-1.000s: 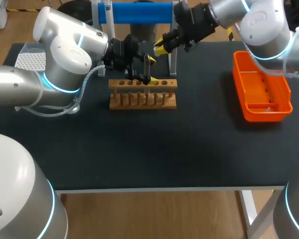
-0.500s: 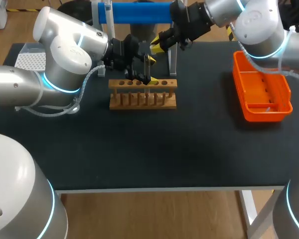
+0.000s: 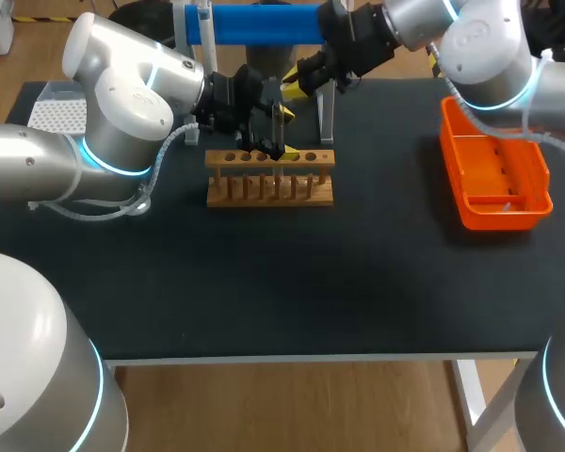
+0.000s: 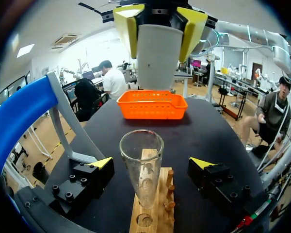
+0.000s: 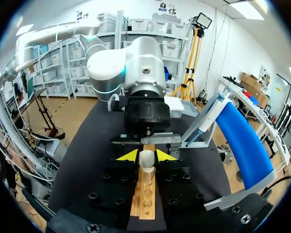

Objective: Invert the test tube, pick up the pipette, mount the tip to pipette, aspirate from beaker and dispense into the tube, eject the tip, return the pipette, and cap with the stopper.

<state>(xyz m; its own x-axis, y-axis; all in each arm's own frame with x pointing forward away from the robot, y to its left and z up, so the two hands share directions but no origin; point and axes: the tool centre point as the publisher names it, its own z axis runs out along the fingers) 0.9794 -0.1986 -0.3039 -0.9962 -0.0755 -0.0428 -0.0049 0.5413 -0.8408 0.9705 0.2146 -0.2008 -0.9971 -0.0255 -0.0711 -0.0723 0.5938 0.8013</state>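
Currently left gripper (image 4: pixel 151 164) is spread wide, fingers clear of the upright test tube (image 4: pixel 142 187) standing between them in the wooden rack (image 4: pixel 156 213). Right gripper (image 4: pixel 159 24) hangs ahead of the tube's open mouth, pinching a white cylinder (image 4: pixel 157 58).

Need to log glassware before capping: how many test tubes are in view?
1. One test tube stands upright in the wooden rack, between the open fingers of the left gripper. Other tubes could be hidden behind the arms.
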